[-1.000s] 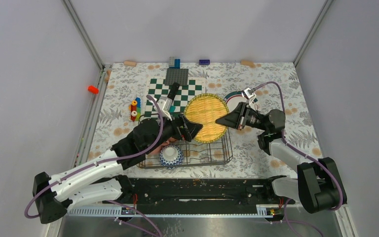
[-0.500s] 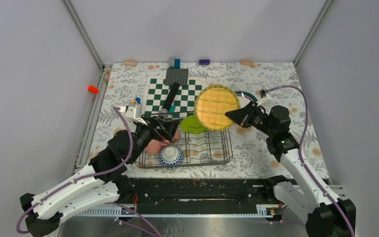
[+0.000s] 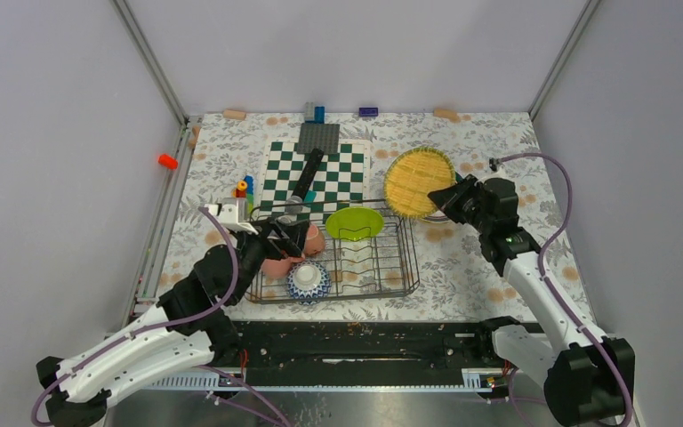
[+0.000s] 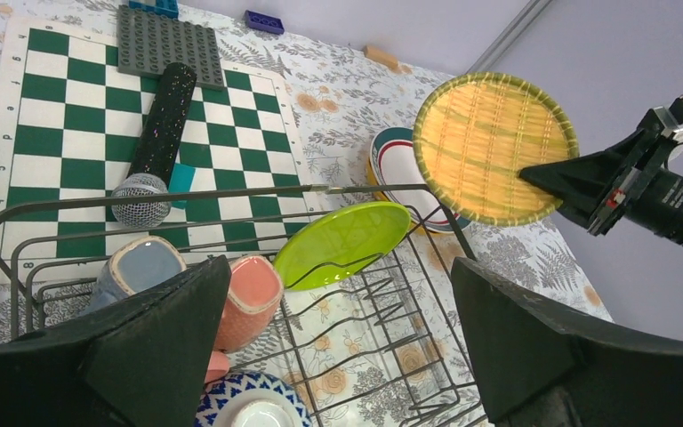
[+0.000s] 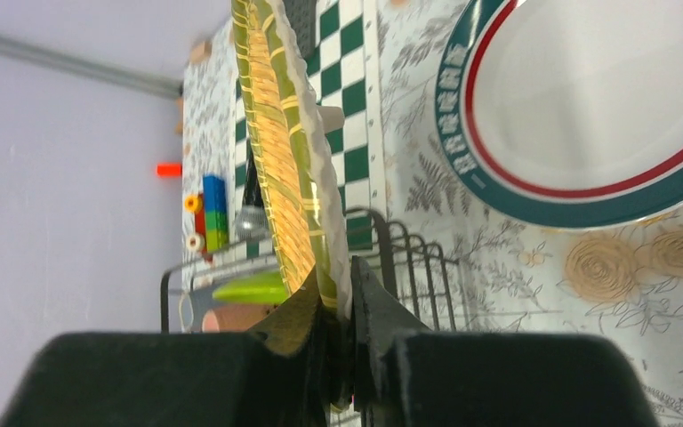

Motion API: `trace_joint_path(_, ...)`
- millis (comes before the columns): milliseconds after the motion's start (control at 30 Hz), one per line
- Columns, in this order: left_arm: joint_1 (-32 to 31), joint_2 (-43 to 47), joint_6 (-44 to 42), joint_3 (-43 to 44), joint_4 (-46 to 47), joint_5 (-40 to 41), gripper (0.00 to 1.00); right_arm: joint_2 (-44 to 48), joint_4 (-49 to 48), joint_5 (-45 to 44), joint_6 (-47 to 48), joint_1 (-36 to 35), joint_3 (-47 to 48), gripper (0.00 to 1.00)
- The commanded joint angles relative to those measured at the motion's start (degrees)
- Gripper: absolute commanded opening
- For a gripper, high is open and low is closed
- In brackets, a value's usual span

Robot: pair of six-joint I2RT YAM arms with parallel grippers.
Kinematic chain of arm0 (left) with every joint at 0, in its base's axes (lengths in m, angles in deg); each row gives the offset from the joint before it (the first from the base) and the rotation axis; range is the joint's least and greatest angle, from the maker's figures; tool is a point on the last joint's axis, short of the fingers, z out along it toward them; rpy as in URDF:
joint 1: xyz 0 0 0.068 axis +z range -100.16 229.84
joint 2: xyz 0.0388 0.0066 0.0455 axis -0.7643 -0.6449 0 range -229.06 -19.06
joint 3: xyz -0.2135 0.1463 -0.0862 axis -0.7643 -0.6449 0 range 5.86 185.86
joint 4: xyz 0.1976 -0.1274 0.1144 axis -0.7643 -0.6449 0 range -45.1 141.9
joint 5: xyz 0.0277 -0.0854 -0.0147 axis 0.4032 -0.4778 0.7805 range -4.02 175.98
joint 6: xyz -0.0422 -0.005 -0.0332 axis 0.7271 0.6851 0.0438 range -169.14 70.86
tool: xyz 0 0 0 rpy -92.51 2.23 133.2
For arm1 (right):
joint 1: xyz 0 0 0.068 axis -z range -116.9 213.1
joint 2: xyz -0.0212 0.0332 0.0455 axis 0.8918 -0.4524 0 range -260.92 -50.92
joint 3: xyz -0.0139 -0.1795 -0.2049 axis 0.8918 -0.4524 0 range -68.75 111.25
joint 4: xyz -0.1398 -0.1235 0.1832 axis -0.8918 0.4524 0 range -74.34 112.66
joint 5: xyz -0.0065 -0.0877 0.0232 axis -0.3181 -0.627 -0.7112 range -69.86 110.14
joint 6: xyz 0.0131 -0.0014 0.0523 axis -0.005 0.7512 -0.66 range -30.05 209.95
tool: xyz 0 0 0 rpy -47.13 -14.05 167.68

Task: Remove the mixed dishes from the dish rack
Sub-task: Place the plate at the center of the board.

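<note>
Yellow-orange plate (image 3: 419, 181) in right pincer (image 5: 336, 302), apparently over teal-rimmed plate (image 5: 587, 98).

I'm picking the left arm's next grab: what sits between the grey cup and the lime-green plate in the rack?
A pink mug, upside down in the dish rack; the left wrist view shows it clearly.

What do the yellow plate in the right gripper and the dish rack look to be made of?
The yellow plate looks woven: ribbed, straw-like matte face, greenish rim. Its white scalloped underside hints at moulded plastic instead. The dish rack is thin dark wire, probably coated metal, with slight sheen.
</note>
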Motion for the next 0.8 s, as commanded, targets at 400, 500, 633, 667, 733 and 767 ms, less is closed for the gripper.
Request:
trace_joint_path(400, 0.2, 0.2, -4.9, -1.1, 2.2, -5.4, 0.99, -9.7, -8.7, -10.6, -9.7, 8.2, 1.1, 0.0)
trace_joint_path(500, 0.2, -0.8, -5.0, -0.7, 1.8, -5.9, 0.99, -12.9, -10.6, -9.3, -11.1, 8.7, 1.0, 0.0)
trace_joint_path(633, 0.2, -2.0, -5.2, -0.4, 1.4, -6.1, 0.99, -16.4, -13.0, -7.7, -12.1, 8.9, 0.9, 0.0)
trace_joint_path(667, 0.2, -2.3, -5.2, -0.3, 1.4, -6.2, 0.99, -17.1, -13.4, -7.7, -12.1, 9.0, 0.8, 0.0)
trace_joint_path(733, 0.2, -2.8, -5.3, -0.2, 1.4, -6.5, 0.99, -18.6, -13.7, -8.0, -12.2, 9.1, 0.9, 0.0)
trace_joint_path(767, 0.2, -2.9, -5.4, -0.1, 1.4, -6.7, 0.99, -19.2, -14.0, -8.0, -12.2, 9.1, 0.8, 0.01)
